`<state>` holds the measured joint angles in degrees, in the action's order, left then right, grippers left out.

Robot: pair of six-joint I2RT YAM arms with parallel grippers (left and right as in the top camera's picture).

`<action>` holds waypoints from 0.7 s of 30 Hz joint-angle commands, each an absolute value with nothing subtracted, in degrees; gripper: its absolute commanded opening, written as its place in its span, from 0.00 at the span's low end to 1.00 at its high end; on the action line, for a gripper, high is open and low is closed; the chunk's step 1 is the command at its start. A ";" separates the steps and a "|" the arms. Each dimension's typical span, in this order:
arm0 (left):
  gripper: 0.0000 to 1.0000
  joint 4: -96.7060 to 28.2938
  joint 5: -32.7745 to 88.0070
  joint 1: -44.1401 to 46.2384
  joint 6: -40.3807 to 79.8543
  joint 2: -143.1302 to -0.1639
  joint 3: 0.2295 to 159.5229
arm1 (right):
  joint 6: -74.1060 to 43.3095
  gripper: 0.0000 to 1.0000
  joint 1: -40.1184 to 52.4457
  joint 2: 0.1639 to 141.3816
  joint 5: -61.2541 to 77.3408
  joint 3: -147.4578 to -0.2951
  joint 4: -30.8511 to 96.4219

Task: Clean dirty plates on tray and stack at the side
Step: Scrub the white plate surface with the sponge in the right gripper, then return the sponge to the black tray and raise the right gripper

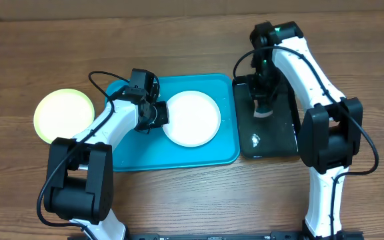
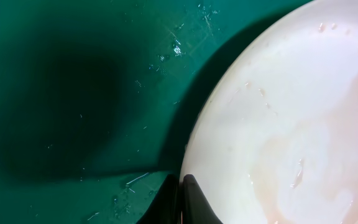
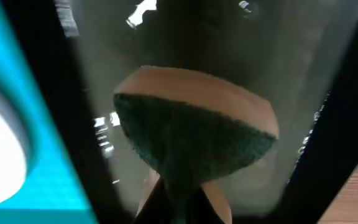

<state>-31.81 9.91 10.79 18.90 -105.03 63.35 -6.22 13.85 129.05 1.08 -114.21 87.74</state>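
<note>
We find the left gripper (image 2: 184, 194) closed, its tips set against the near rim of the white plate (image 2: 291, 124). We cannot tell whether the rim is pinched between them or only pressed. We judge this hold is meant to steady the plate for wiping. The plate lies flat in the blue tray (image 1: 179, 157), directly right of that gripper. It carries a thin pinkish film and a few specks, so it is not yet clean. Nothing else shows in this tray.

The right gripper (image 3: 179, 196) is clamped on a sponge (image 3: 191, 137), with a green scouring face and a tan body. It hangs over the black tray (image 1: 282, 137), which lies below it and shines as if wet. We judge the sponge is being wetted or parked there. The white plate lies off to this gripper's side, across the tray edges.

The yellow-green plate (image 1: 64, 115) sits alone on the table (image 1: 179, 40), to the left of the left gripper and outside the blue tray, apparently starting the stack. We see no third plate
</note>
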 commanded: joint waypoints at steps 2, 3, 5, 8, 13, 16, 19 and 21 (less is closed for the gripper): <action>0.04 -31.90 10.57 10.94 18.39 -105.65 63.11 | -5.96 0.04 11.51 127.09 -0.78 -108.99 85.03; 0.04 -31.90 10.59 10.94 18.39 -105.65 63.11 | -5.96 0.04 11.18 127.09 -1.28 -107.66 84.03; 0.04 -31.90 10.59 10.94 18.39 -105.67 63.09 | -5.93 0.04 10.72 127.09 -2.20 -105.60 82.43; 0.04 -31.88 10.59 10.94 18.41 -105.65 63.09 | -5.91 0.10 10.17 127.09 -2.55 -104.07 80.99; 0.04 -31.70 10.57 10.94 18.39 -105.65 63.11 | -5.96 0.50 9.93 127.07 -2.39 -105.67 81.45; 0.05 -31.73 10.57 10.94 18.39 -105.67 63.09 | -5.93 0.53 9.87 126.98 -1.87 -108.49 82.56; 0.11 -32.14 10.57 10.96 18.39 -105.67 63.09 | -5.96 0.60 8.97 126.98 -1.89 -112.40 84.29; 0.15 -32.45 10.55 10.96 18.37 -105.67 63.09 | -6.00 0.64 7.68 126.98 -1.87 -114.56 84.75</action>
